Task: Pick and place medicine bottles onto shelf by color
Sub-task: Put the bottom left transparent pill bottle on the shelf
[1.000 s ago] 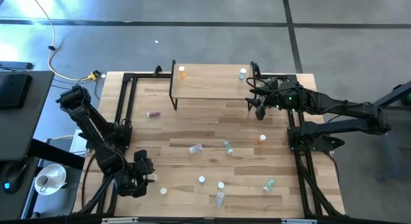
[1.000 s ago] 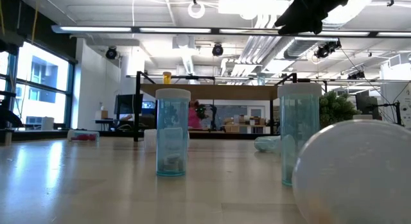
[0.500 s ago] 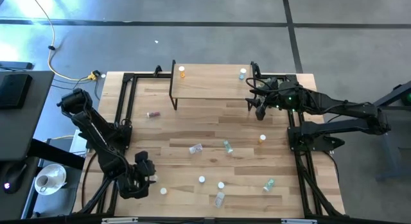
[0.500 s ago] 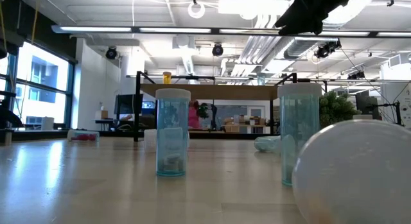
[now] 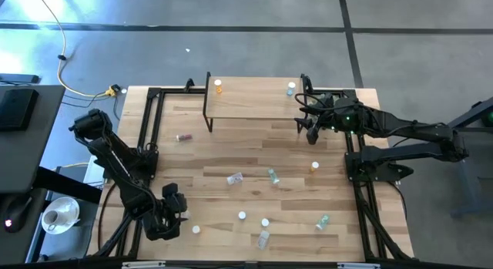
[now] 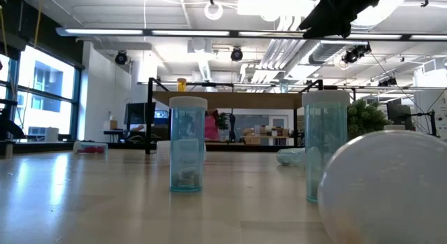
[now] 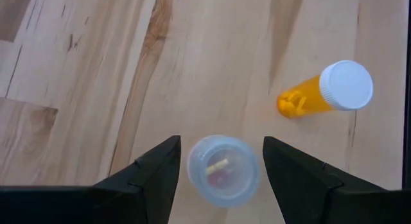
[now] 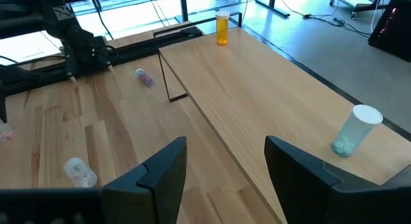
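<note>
My left gripper is at the table's near left, pointing steeply down. Its open fingers stand on either side of a pale upright medicine bottle, seen from above, with a narrow gap on each side. An orange bottle with a white cap stands just beyond. The shelf stands at the far edge and bears an orange bottle and a blue bottle. My right gripper hovers open by the shelf's right end, holding nothing.
A pink bottle lies left of the shelf. Several more bottles are scattered over the table's near half, among them an orange one and a green one. In the low view, blue bottles stand upright close by.
My left arm has leaned a little toward the table's near edge, and its gripper has sunk slightly toward the tabletop.
</note>
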You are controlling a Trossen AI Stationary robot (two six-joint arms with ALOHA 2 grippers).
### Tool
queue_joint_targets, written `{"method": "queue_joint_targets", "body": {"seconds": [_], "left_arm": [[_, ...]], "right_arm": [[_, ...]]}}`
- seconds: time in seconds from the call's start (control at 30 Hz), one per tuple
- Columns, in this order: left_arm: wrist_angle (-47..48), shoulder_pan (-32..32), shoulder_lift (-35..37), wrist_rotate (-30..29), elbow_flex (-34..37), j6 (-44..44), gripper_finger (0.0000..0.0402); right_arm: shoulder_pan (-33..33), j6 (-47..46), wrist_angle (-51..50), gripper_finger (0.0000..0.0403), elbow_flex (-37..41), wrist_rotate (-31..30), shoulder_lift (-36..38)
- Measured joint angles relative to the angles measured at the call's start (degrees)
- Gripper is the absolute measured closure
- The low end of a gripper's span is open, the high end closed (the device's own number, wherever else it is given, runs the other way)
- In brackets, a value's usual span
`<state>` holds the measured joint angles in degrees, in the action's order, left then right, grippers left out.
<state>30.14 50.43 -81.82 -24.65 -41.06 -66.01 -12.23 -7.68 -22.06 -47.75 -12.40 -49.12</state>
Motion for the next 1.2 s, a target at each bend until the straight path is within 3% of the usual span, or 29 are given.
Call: {"method": "queue_joint_targets", "body": {"seconds": [0.4,0.73,0.93,1.2], "left_arm": [[0.0,-0.2,0.1,0.3,0.0,0.1,0.0271],[4.6,-4.3,1.9,-2.1,-2.2,7.5,0.0264],[12.9,-10.8,5.6,-8.2,-7.4,20.1,0.0267],[13.4,-26.1,10.1,-10.8,-15.7,44.3,0.0267]], "right_arm": [[0.0,0.0,0.0,0.0203,0.0,0.0,0.0],[0.0,-0.5,0.0,0.0203,0.0,0.0,0.0],[0.0,-1.3,0.0,0.0203,0.0,0.0,0.0],[0.0,-2.8,0.0,0.0203,0.0,0.2,0.0]]}}
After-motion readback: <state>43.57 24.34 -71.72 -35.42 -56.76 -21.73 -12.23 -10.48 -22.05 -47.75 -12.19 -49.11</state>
